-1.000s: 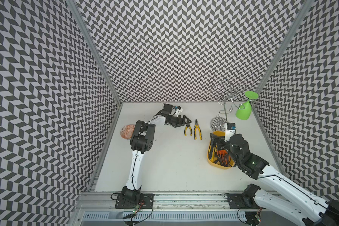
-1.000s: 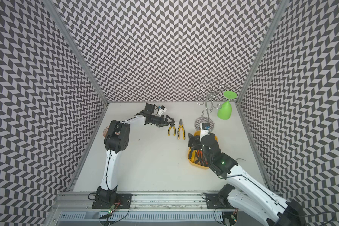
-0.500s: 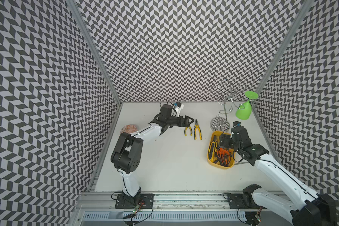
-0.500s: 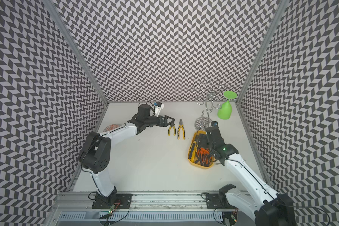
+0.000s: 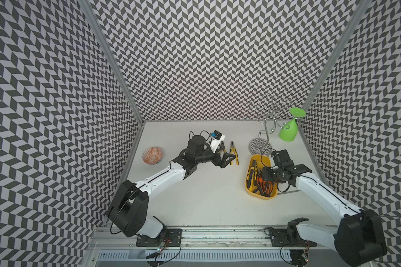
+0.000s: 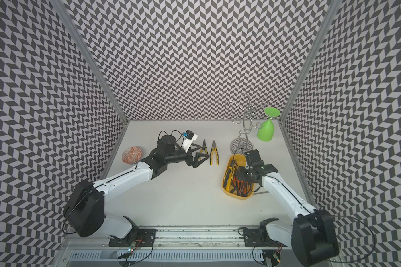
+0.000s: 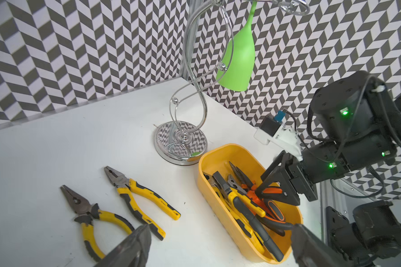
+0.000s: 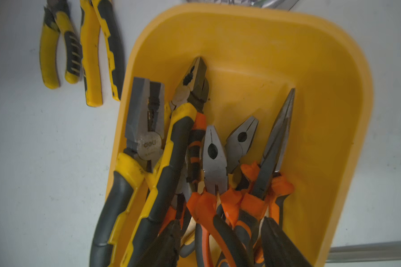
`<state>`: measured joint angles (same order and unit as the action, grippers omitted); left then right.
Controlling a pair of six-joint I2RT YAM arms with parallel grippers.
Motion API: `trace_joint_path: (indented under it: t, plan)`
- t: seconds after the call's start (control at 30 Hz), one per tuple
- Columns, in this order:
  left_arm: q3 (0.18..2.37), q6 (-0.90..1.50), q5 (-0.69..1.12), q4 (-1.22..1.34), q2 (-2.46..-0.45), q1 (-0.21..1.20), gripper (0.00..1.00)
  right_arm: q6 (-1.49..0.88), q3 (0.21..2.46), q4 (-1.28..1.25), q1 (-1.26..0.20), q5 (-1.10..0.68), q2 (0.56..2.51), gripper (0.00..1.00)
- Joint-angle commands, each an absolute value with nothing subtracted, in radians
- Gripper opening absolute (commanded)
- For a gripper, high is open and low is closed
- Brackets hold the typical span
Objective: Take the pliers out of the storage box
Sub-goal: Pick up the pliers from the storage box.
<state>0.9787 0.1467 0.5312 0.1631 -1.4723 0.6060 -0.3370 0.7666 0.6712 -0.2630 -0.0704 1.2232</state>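
right of centre in both top views, the storage box (image 5: 261,197) is holding tangled pliers (image 8: 214,157). the right jaws are straddling orange handles (image 7: 270,191), gripping or not i cannot tell; interlocked neighbours could be dragging up too, tipping the box. the left jaws are gaping empty.

The left arm (image 5: 162,180) reaches rightward over the bench's (image 5: 206,198) middle, left end effector (image 5: 228,153) spread wide, while the right arm (image 5: 320,194) bends in by the right edge, right end effector (image 7: 273,194) tipped down, jaws partway apart.
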Motion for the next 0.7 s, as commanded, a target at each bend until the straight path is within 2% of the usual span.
trace_joint_path:
  t: [0.0, 0.13, 0.2, 0.3, 0.5, 0.57, 0.67]
  plan:
    - [0.978, 0.106, 0.483, 0.169, -1.468, 0.6, 0.98, -0.301, 0.768, 0.644, -0.259, -0.186, 1.249, 0.4]
    - [1.002, 0.117, 0.498, 0.163, -1.495, 0.6, 0.98, -0.311, 0.75, 0.674, -0.259, -0.239, 1.22, 0.33]
    - [1.004, 0.121, 0.503, 0.171, -1.502, 0.6, 0.98, -0.32, 0.744, 0.694, -0.259, -0.272, 1.204, 0.33]
    - [1.002, 0.128, 0.52, 0.188, -1.506, 0.597, 0.98, -0.33, 0.722, 0.706, -0.261, -0.332, 1.185, 0.4]
    - [0.999, 0.132, 0.529, 0.186, -1.51, 0.591, 0.98, -0.339, 0.724, 0.754, -0.262, -0.352, 1.182, 0.38]
    - [0.996, 0.143, 0.538, 0.197, -1.511, 0.587, 0.98, -0.336, 0.728, 0.757, -0.262, -0.316, 1.177, 0.33]
    - [1.004, 0.155, 0.554, 0.205, -1.517, 0.583, 0.98, -0.343, 0.742, 0.762, -0.262, -0.252, 1.18, 0.18]
